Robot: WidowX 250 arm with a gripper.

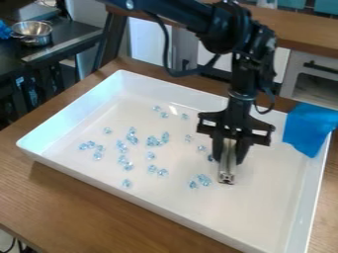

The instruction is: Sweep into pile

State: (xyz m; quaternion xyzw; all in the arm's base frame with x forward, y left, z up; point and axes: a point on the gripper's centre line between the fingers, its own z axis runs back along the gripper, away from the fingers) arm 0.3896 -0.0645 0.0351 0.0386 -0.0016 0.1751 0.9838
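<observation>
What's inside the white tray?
Small pale-blue pieces lie scattered in the tray, and the gripper holds a metal tool down in it. Whatever lies directly behind the gripper and tool is covered, so more pieces there can't be ruled out.

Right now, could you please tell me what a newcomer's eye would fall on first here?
Probably the black arm, coming in from the top, its end effector holding a pale tool over the white tray. Next, the clear bluish bits scattered across the tray's left and middle, and the bright blue sheet at its far right corner.
</observation>
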